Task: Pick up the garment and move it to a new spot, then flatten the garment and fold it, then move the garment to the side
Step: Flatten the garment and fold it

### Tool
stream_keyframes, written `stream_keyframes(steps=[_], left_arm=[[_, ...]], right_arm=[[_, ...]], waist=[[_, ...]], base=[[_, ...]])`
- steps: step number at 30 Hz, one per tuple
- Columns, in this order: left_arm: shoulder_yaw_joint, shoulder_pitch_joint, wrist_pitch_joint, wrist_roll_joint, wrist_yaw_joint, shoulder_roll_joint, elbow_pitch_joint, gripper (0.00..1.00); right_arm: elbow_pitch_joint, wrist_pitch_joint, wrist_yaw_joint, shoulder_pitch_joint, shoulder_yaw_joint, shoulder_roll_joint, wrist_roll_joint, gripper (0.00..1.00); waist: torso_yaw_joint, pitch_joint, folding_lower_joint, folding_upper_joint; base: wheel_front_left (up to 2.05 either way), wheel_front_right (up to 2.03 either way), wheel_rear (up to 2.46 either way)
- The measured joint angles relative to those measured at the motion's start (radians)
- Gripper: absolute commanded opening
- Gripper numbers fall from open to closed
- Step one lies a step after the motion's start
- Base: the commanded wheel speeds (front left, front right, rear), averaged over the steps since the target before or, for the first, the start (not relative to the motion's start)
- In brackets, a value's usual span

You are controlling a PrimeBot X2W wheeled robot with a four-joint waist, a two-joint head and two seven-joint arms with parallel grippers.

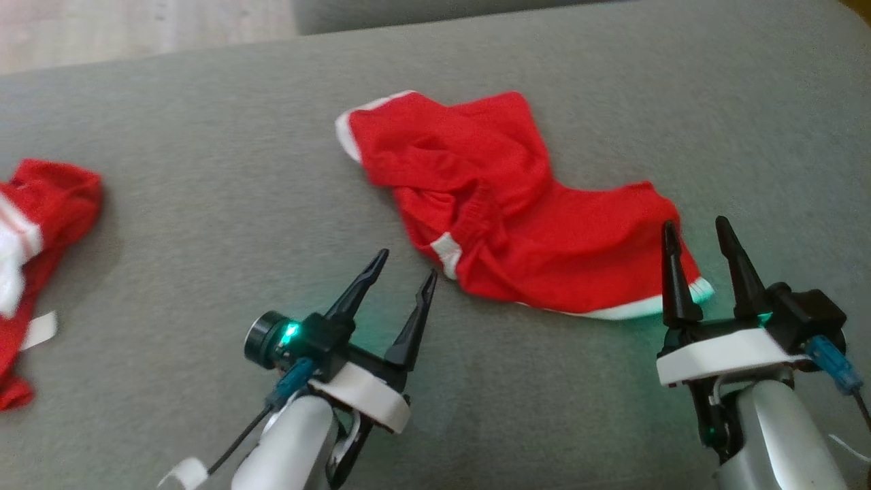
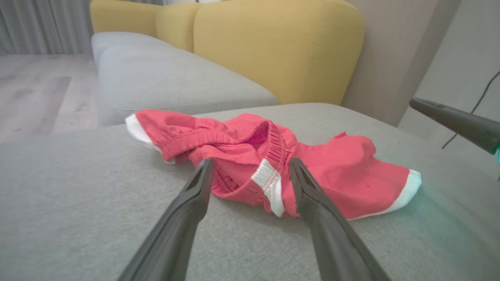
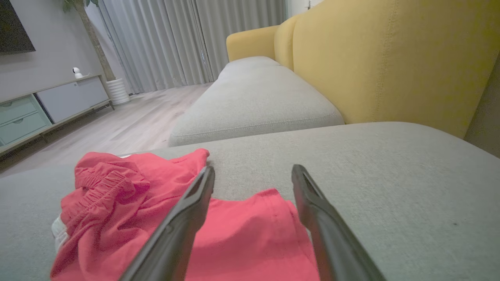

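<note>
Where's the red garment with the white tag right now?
In the head view, the red garment lies crumpled on the grey cushion at the picture's left edge, left of the left gripper and apart from the red shorts.

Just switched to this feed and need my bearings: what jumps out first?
Crumpled red shorts with white trim lie mid-cushion on the grey sofa. The left tool and right tool, both open, sit at their near edge. A second red-and-white garment lies at the head view's far left.

Left gripper, right gripper: both spread.
</note>
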Motion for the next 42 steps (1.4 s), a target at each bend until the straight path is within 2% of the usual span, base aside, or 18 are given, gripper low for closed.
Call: stream_keyframes(steps=[5,10,20,21,22,23,24,31,38,42], left_arm=[[-0.065,-0.066,0.000,-0.022,-0.006,0.003,0.062,1.00],[-0.079,-0.125,0.000,-0.040,-0.007,0.016,0.092,1.00],[-0.111,-0.159,0.000,-0.075,-0.007,0.044,0.157,0.98],[-0.116,-0.165,0.000,-0.078,-0.007,0.047,0.160,0.87],[-0.121,-0.172,0.000,-0.081,-0.007,0.049,0.163,0.60],[-0.130,-0.179,0.000,-0.081,-0.007,0.051,0.165,0.45],[-0.136,-0.183,0.000,-0.081,-0.007,0.053,0.166,0.00],[-0.125,-0.184,0.000,-0.098,-0.007,0.053,0.146,0.00],[0.026,-0.131,0.000,-0.053,-0.007,0.023,-0.005,0.00],[0.095,-0.052,0.000,-0.032,-0.003,0.017,-0.013,0.00]], right_arm=[[0.002,0.000,0.000,0.000,0.003,0.001,0.001,1.00],[0.004,0.000,0.000,-0.001,0.013,0.002,0.006,1.00],[0.003,0.000,0.000,-0.018,0.029,0.002,0.018,1.00],[0.004,0.000,0.000,-0.018,0.034,0.002,0.022,1.00],[0.005,0.000,0.000,-0.018,0.041,0.002,0.023,1.00],[0.006,0.000,0.000,-0.019,0.047,0.002,0.023,1.00],[0.006,0.000,0.000,-0.021,0.051,0.002,0.023,1.00],[0.010,0.000,0.000,-0.035,0.043,0.002,0.034,1.00],[0.037,0.000,0.000,-0.012,0.016,0.002,0.047,1.00],[0.064,0.000,0.000,0.022,0.012,0.003,0.057,1.00]], waist=[[-0.054,0.041,0.0001,0.0000],[-0.088,0.078,0.0000,0.0000],[-0.110,0.108,0.0000,0.0000],[-0.111,0.110,0.0000,0.0000],[-0.111,0.112,0.0000,0.0000],[-0.112,0.115,0.0000,0.0000],[-0.113,0.116,0.0001,0.0000],[-0.100,0.113,0.0000,0.0000],[-0.035,0.067,0.0000,0.0000],[0.010,0.025,-0.0002,0.0000]], base=[[0.00,0.00,0.00],[0.00,0.00,0.00],[0.00,0.00,0.00],[0.00,0.00,0.00],[0.00,0.00,0.00],[0.00,0.00,0.00],[0.00,0.00,0.00],[0.00,0.00,0.00],[0.00,0.00,0.00],[0.00,0.00,0.00]])
